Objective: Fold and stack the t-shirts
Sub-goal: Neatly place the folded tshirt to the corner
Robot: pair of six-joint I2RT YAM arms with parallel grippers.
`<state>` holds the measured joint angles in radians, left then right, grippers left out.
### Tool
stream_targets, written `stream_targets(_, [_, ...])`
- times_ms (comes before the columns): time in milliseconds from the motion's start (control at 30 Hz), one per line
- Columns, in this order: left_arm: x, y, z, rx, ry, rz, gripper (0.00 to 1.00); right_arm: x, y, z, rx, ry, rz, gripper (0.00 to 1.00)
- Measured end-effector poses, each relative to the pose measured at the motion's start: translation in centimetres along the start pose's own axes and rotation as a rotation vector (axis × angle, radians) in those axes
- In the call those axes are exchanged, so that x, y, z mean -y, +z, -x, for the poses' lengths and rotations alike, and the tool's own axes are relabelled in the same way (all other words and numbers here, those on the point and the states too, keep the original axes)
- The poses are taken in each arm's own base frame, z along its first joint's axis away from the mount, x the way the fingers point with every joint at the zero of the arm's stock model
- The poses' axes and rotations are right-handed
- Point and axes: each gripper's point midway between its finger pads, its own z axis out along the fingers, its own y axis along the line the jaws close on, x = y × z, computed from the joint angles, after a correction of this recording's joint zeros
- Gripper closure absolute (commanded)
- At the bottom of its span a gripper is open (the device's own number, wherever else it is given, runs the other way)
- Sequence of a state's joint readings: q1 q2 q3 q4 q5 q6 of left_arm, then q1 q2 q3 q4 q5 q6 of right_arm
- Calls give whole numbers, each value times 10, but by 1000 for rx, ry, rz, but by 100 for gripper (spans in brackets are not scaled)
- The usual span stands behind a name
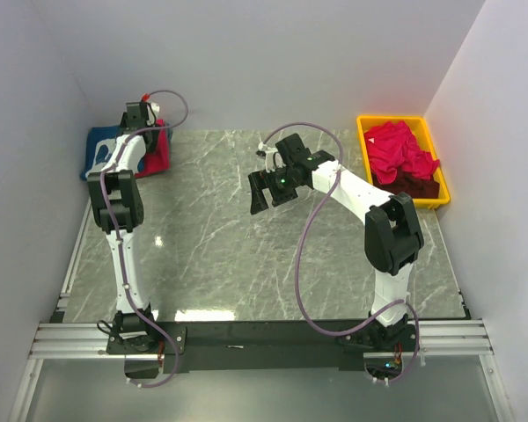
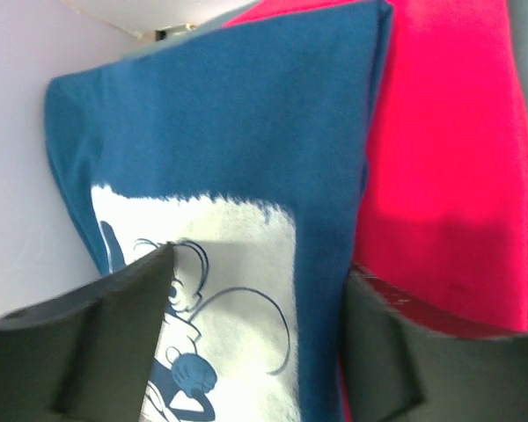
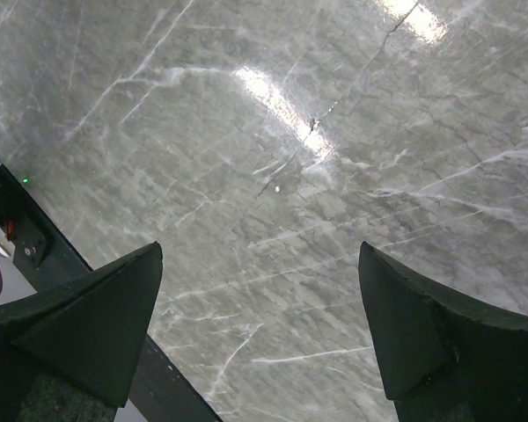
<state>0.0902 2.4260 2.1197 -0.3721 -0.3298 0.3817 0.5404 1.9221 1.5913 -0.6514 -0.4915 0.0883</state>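
Jaws of the left gripper point(image 2: 260, 264) stand wide apart, gripping nothing, straddling a folded navy t-shirt point(image 2: 220, 132) right beneath them. A red t-shirt point(image 2: 449, 132) lies against it, under the right-hand finger. The right gripper point(image 3: 260, 255), spread fully and empty, hangs over the marble table point(image 3: 246, 132); crumpled t-shirts point(image 1: 400, 151) fill a yellow bin point(image 1: 362, 132) well off to its right.

You had 1 navy t-shirt point(image 2: 229, 114), 1 red-pink t-shirt point(image 2: 449, 158) under the left gripper point(image 2: 260, 290); right of the right gripper point(image 3: 260, 264): 1 yellow bin point(image 1: 363, 132), 1 maroon t-shirt point(image 1: 420, 185).
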Motion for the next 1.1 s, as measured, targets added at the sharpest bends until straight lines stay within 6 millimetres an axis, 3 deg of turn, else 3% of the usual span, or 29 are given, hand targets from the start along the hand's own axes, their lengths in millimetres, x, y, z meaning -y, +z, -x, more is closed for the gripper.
stream_targets(167, [-5, 5, -1, -8, 14, 37, 49, 0, 0, 0, 0, 0, 0, 2])
stream_targets(267, [-5, 6, -2, -12, 22, 44, 69, 0, 1, 0, -2, 1, 1, 2])
stream_targets(467, [-5, 4, 2, -3, 25, 52, 99, 1, 3, -2, -9, 5, 5, 2])
stream_targets(700, [-8, -9, 20, 25, 43, 62, 99, 1, 3, -2, -9, 5, 7, 2])
stream_targets(900, [-1, -26, 44, 67, 64, 71, 99, 1, 4, -2, -8, 5, 7, 2])
stream_targets(1100, [3, -33, 56, 90, 69, 68, 98, 1, 5, -3, -10, 6, 7, 2])
